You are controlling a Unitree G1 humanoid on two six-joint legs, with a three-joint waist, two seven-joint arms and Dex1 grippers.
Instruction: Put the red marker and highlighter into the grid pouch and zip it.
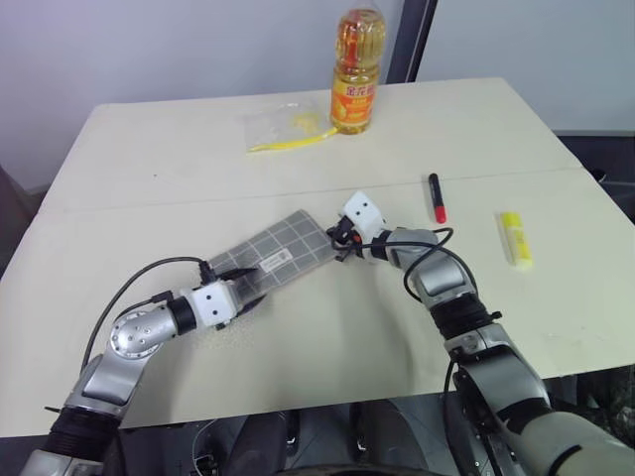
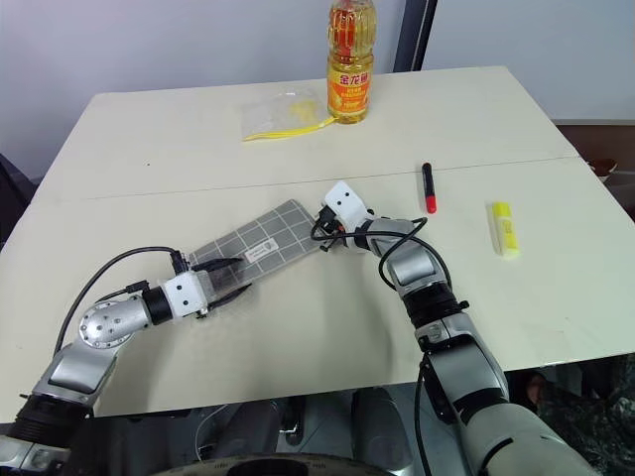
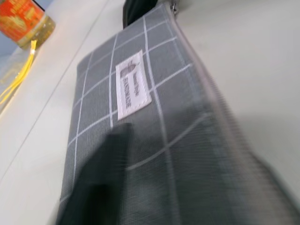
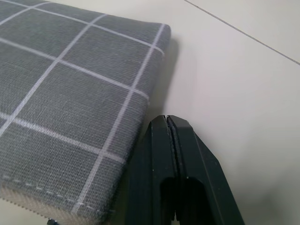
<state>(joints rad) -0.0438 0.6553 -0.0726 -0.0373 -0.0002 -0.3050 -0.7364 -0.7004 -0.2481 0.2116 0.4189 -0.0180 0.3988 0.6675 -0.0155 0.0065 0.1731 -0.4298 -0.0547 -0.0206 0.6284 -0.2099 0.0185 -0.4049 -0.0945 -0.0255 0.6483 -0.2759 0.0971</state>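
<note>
Pale bench point(image 1: 149, 149) carried the grid pouch point(image 1: 283, 253) diagonally between both arms: left pincer point(image 1: 241, 281) was closing on its near end, right pincer point(image 1: 337, 236), clenched empty, touched its far end, nearer the red marker point(image 1: 436, 197) and highlighter point(image 1: 515, 238).

Woven matt cloth grid pouch point(image 4: 70, 93), stitched label point(image 3: 133, 86).

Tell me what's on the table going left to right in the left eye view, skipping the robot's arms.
Grid pouch → clear plastic bag with yellow contents → oil bottle → red marker → highlighter.
</note>
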